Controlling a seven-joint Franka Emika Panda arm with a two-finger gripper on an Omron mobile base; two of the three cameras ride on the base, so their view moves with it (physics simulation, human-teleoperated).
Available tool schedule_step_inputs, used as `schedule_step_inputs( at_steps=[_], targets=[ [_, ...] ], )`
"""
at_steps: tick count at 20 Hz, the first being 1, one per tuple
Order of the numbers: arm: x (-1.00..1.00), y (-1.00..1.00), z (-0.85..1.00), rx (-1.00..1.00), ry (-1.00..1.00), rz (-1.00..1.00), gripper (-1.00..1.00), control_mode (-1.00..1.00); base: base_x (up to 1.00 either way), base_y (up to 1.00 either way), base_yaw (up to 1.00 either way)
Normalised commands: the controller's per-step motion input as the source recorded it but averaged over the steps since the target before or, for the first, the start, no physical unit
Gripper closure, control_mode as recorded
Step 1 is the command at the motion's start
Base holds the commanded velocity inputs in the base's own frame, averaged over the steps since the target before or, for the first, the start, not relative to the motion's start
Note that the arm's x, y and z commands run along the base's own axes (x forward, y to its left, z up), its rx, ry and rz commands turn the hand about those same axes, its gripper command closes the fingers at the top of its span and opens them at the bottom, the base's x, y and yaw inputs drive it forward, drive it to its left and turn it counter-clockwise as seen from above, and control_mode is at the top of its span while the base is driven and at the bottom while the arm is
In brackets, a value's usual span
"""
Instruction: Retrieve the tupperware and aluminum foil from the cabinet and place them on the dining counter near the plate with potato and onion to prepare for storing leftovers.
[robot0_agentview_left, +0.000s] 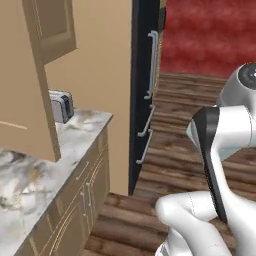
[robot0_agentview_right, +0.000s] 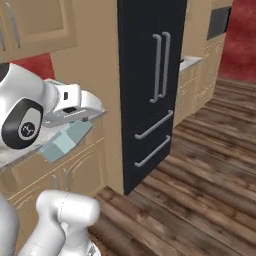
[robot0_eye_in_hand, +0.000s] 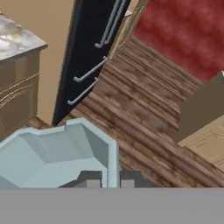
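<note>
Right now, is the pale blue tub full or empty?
Empty. The hand view looks into the pale blue-grey faceted tub held at the gripper: bare walls and floor, no lid.

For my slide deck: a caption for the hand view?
Gripper shut on the tupperware rim, above wood floor beside black fridge.

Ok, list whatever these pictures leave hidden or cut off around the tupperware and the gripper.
- Tupperware: in the hand view its near part is cut by the bottom band; in the right base view the hand covers its top.
- Gripper: just the two finger tips show at the tub's rim; the contact itself is cut off.
- Toaster: in the left base view the open cabinet door covers its left part.
</note>
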Motion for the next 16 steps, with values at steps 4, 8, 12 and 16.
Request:
schedule_step_inputs(
  at_steps=[4,8,12,16],
  targets=[
    [0.0,0.0,0.0,0.0,0.0,0.0,1.0,1.0,0.99,-0.15,-0.42],
    [0.0,0.0,0.0,0.0,0.0,0.0,1.0,1.0,0.76,-0.19,-0.56],
    [0.0,0.0,0.0,0.0,0.0,0.0,1.0,1.0,0.89,-0.06,-0.5],
    [0.0,0.0,0.0,0.0,0.0,0.0,1.0,1.0,1.0,0.0,-0.42]
  ],
)
